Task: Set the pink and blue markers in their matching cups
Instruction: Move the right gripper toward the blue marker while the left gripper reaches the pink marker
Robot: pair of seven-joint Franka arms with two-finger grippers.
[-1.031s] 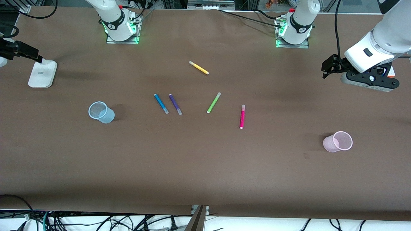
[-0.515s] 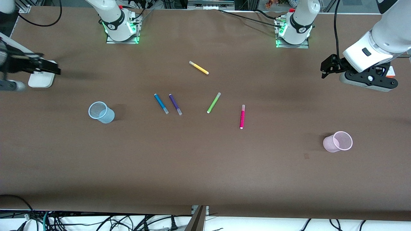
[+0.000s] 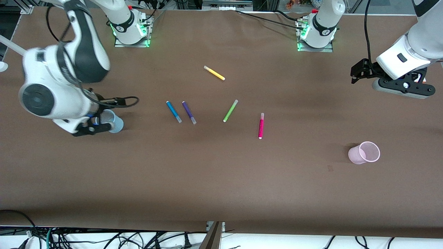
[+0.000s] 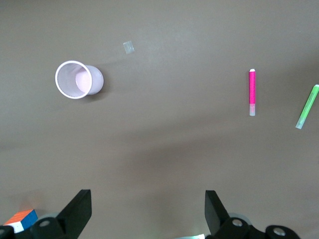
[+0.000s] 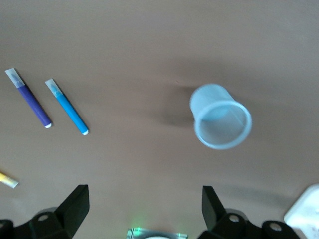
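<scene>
With both markers lying loose on the table, the right gripper, fingers spread wide and empty above the blue cup, could bump it over reaching for the blue marker, while the left gripper, also spread and empty, waits near the pink cup, well apart from the pink marker.

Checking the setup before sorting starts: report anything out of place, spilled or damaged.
Nothing stands out. The blue cup and pink cup stand upright and empty; the blue marker and pink marker lie capped on the table among other pens.

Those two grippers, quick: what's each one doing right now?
Left gripper: open, holding nothing, over bare table near the pink cup.
Right gripper: open, holding nothing, above the blue cup.
</scene>
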